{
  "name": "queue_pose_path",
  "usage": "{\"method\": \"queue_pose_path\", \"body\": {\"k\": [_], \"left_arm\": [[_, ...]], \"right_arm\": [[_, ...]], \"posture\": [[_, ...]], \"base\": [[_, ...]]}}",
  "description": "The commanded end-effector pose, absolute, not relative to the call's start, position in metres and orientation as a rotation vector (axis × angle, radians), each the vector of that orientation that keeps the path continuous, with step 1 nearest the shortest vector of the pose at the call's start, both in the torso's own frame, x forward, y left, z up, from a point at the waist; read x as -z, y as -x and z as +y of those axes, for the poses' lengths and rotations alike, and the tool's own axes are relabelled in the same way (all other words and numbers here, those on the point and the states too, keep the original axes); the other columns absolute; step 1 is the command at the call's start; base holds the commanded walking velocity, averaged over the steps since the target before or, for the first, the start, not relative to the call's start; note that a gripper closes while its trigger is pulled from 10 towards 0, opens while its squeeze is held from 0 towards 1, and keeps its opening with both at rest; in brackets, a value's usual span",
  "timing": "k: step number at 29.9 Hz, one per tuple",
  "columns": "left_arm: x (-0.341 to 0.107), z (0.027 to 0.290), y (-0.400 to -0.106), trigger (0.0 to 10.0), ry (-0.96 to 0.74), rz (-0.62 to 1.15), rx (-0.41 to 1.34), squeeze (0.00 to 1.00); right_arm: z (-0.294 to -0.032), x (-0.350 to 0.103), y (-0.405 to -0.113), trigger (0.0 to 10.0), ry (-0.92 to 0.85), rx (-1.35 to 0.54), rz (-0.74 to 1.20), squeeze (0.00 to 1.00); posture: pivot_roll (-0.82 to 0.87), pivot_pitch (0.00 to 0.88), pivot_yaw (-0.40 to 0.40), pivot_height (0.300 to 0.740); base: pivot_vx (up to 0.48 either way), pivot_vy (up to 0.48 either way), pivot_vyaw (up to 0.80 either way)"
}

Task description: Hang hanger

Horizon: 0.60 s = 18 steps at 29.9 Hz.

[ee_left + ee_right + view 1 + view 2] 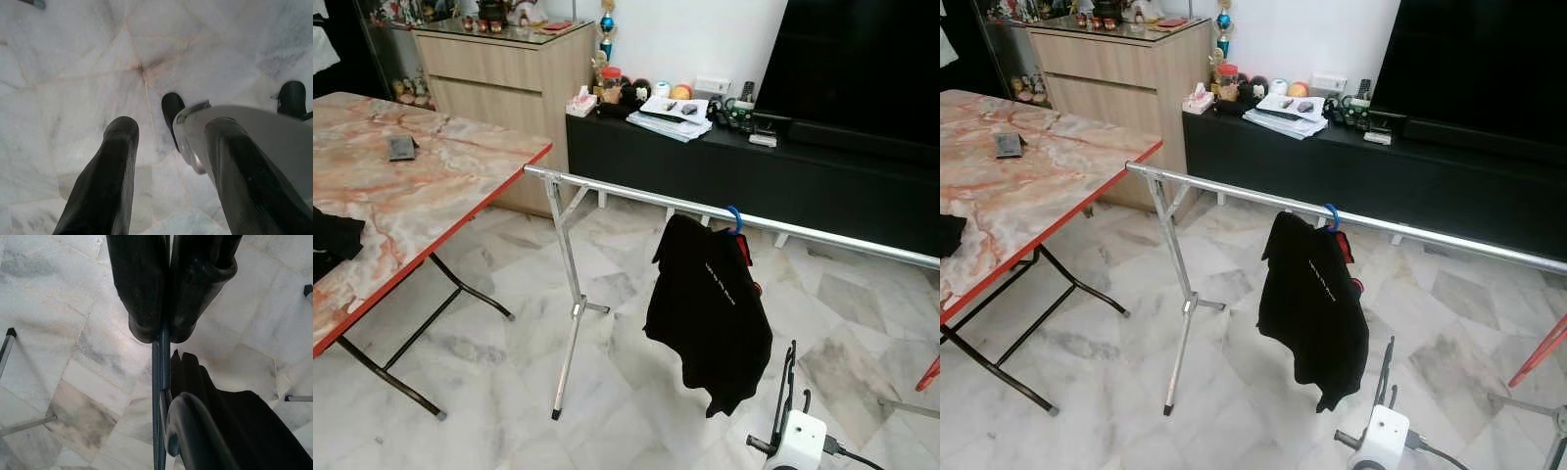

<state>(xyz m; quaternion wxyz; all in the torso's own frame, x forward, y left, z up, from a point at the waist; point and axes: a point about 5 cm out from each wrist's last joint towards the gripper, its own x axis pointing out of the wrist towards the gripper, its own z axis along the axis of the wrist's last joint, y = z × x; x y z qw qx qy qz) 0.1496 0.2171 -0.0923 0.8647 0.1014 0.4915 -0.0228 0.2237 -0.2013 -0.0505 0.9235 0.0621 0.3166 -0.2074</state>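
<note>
A black shirt hangs from a blue hanger hook on the silver rail of a drying rack. My right gripper is low at the front right, below and just right of the shirt's hem, not touching it. Its fingers are pressed shut over the marble floor in the right wrist view. A thin dark strip runs on from the seam between them; I cannot tell what it is. My left gripper hangs open above the floor, holding nothing.
A marble-top folding table with a red edge stands on the left, with a black garment and a small dark item on it. The rack's leg stands mid-floor. A black TV console and a wooden cabinet line the back wall.
</note>
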Motion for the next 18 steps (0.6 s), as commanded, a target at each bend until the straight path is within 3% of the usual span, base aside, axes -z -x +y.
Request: {"method": "queue_pose_path", "body": {"k": [1, 8, 18], "left_arm": [[0.095, 0.226, -0.138, 10.0, -0.230, 1.066, 0.050, 0.00], [0.091, 0.252, -0.130, 10.0, -0.239, 1.092, 0.018, 0.00], [0.100, 0.233, -0.120, 10.0, -0.233, 1.127, 0.034, 0.00]], "right_arm": [[-0.202, 0.050, -0.225, 10.0, -0.134, 0.428, 0.640, 0.00], [-0.200, 0.050, -0.226, 10.0, -0.137, 0.414, 0.637, 0.00], [-0.199, 0.049, -0.228, 10.0, -0.122, 0.394, 0.631, 0.00]], "posture": [[0.07, 0.027, -0.060, 0.740], [0.07, 0.026, -0.056, 0.740], [0.07, 0.027, -0.056, 0.740]], "base": [[0.000, -0.326, 0.00], [0.000, -0.328, 0.00], [0.000, -0.332, 0.00]]}}
